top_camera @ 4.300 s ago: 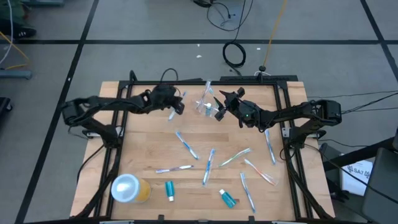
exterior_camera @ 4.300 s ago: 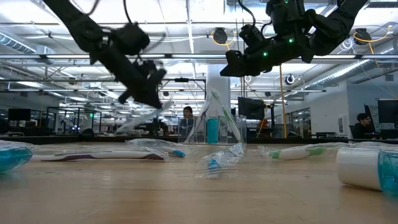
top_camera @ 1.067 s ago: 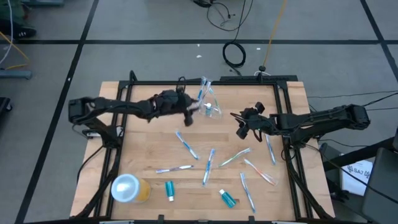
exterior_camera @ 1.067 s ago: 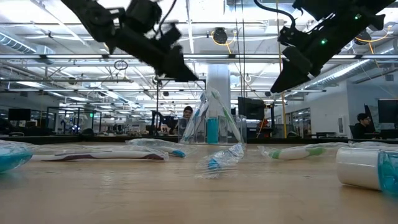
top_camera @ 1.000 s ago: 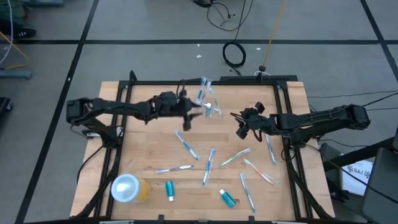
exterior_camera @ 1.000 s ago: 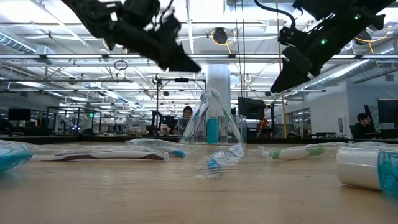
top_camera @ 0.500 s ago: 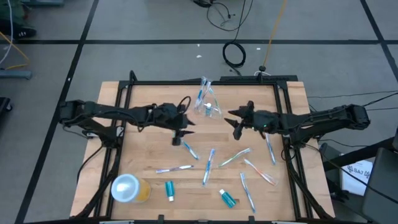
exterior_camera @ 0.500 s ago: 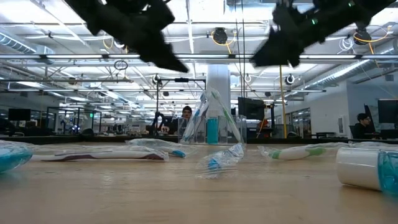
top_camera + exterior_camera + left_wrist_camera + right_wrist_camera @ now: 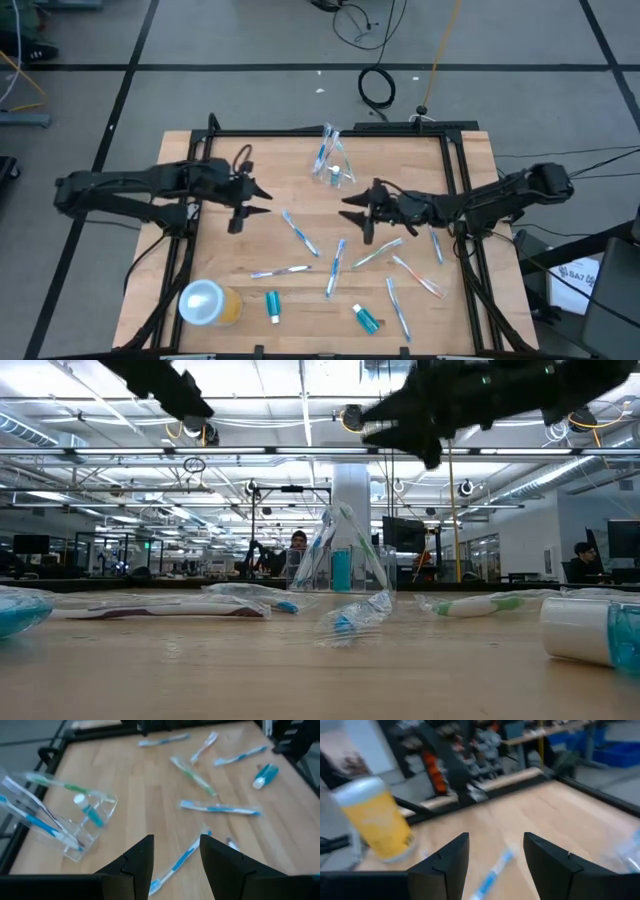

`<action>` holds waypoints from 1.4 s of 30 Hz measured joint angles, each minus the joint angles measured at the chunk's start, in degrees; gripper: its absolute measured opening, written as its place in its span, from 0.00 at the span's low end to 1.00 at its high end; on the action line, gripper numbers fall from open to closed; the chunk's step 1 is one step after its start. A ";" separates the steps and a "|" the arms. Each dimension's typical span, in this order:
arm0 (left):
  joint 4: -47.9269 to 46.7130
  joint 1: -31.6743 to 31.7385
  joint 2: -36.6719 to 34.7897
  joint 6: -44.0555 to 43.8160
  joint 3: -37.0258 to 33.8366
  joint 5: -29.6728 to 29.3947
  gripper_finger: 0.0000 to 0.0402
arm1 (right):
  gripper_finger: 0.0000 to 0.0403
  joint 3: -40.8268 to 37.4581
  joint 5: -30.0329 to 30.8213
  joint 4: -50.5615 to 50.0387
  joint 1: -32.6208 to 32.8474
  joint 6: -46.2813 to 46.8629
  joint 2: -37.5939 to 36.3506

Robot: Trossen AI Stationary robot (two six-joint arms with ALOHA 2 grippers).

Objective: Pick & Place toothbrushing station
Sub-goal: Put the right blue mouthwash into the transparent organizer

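Since the left arm drew back: left gripper [image 9: 250,200] has pulled away from the small clear plastic cup [image 9: 335,172] toward its own side of the wooden table [image 9: 225,255]; a second ago it was right beside the cup.
Left jaws: open, nothing between them in the left wrist view.
Right gripper [image 9: 358,215]: has moved toward the front to hover over the table's middle, above the loose brushes.
Right jaws: open and empty; its wrist view shows 1 slim blue-and-white toothbrush [image 9: 492,870] lying on the wood just ahead, between the fingers' line.
Cup: at the far middle of the table, holding several toothbrushes and 1 small teal tube with a white cap [image 9: 89,812].
Loose items: about 7 toothbrushes across the middle and right, 2 teal tubes [image 9: 271,305] [image 9: 366,318] near the front edge.
Wider orange-yellow cup with white lid [image 9: 208,302]: front left, apart from the work.
Meaning: the left arm's visit to the cup looks finished, and the right arm seems to be lining up the next pick; much remains.
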 joint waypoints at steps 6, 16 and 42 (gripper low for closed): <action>-0.04 -0.93 -1.85 0.97 0.00 -0.02 0.41 | 0.42 10.16 0.02 -10.58 4.43 -1.53 5.08; 0.06 -0.95 1.23 3.09 -0.02 -4.76 0.41 | 0.37 32.93 -0.08 -33.16 12.98 2.59 17.75; 11.44 -0.89 4.33 25.94 -0.04 -6.56 0.41 | 0.45 37.54 -15.00 -55.64 24.11 63.49 27.76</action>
